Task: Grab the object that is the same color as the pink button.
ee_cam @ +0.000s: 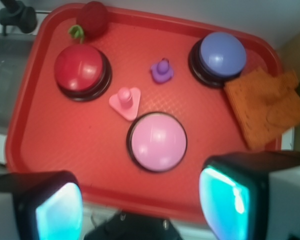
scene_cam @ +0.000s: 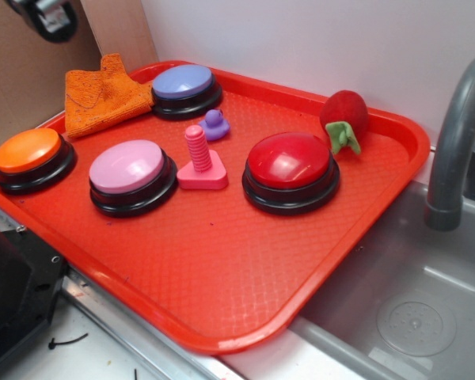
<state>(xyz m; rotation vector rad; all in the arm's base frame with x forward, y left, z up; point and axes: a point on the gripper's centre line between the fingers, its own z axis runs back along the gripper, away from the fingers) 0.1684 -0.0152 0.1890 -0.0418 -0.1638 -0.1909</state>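
The small pink bolt (scene_cam: 200, 164) stands upright on its flat base in the middle of the red tray (scene_cam: 222, 269), between the pink button (scene_cam: 130, 169) and the red button (scene_cam: 290, 164). In the wrist view the pink bolt (ee_cam: 125, 101) lies just beyond the pink button (ee_cam: 157, 141). My gripper (ee_cam: 140, 207) is high above the tray's near edge, open wide and empty; its teal pads (ee_cam: 60, 212) frame the bottom of the view. In the exterior view only a dark part of the arm (scene_cam: 49, 16) shows at top left.
Also on the tray are a lavender-blue button (scene_cam: 184, 85), an orange button (scene_cam: 29, 153), a purple duck (scene_cam: 214, 125), a red plush strawberry (scene_cam: 344, 115) and an orange cloth (scene_cam: 103, 95). A sink (scene_cam: 412, 301) and grey faucet (scene_cam: 455, 134) are on the right.
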